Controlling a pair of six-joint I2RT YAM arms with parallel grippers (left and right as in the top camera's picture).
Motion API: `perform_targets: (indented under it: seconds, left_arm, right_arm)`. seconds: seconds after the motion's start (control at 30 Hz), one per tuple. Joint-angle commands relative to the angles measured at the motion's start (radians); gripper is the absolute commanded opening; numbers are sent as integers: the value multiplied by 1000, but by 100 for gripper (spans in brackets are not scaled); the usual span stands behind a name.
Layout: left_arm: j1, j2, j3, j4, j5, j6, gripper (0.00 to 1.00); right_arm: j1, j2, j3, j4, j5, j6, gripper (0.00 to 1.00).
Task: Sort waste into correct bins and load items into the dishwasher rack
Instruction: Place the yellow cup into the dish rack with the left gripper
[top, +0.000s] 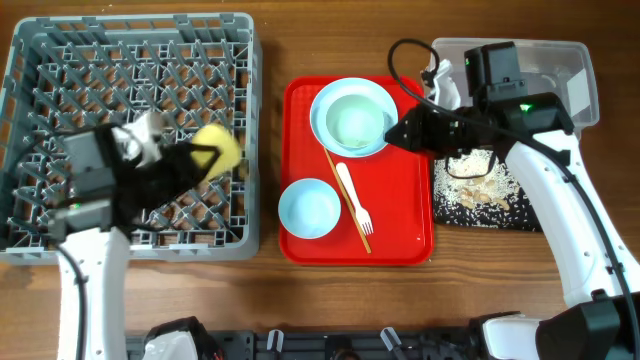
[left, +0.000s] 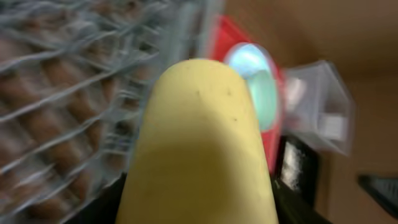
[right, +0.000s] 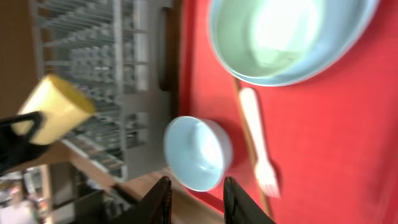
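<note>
The cup (top: 218, 148) is being gripped by the left fingers (top: 182, 166), closed on its sides, and is being held over the rack (top: 130, 20). The right fingers (right: 159, 200) are being held slightly apart with nothing between them. The small bowl (right: 198, 152) is lying just ahead of their tips, with the fork (right: 256, 143) beside it on the red tray (right: 329, 143).

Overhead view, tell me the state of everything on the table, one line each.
yellow cup, held over the dishwasher rack
left gripper, shut on the yellow cup
right gripper, open, empty, over the red tray
large bowl, upright, holding a green bowl, on the red tray
small bowl, upright, empty, on the red tray
fork, lying on the red tray
chopstick, lying beside the fork
black tray, holding rice and scraps
</note>
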Motion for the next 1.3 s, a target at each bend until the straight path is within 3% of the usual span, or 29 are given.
perform_targets:
  seconds: [0.0, 0.13, 0.4, 0.97, 1.1, 1.17, 1.2, 1.23, 1.27]
  left_arm:
    - [85, -23, 153, -166, -245, 18, 4]
    - [106, -23, 240, -275, -352, 18, 4]
    - [103, 22, 246, -327, -535, 18, 4]
    - [101, 302, 246, -317, -501, 18, 8]
    - [95, 338, 246, -316, -501, 18, 24]
    - [92, 346, 246, -316, -501, 18, 53]
    - [90, 348, 246, -316, -500, 18, 84]
    - [87, 348, 246, -316, -500, 18, 100]
    - [83, 348, 246, -315, -500, 18, 100]
  right_arm:
    - [-2, -21, 7, -24, 106, -50, 29]
    - [-2, -21, 7, -35, 107, -55, 29]
    - [-2, -21, 7, -55, 106, -53, 28]
    - [-2, -21, 7, -58, 106, -51, 29]
    - [-2, -21, 7, -65, 106, -51, 29]
    - [-2, -21, 7, -66, 106, -51, 28]
    - [-2, -21, 7, -66, 106, -51, 29]
    - [-2, -21, 7, -66, 106, -51, 29]
    - [-2, -21, 7, -67, 106, -51, 29]
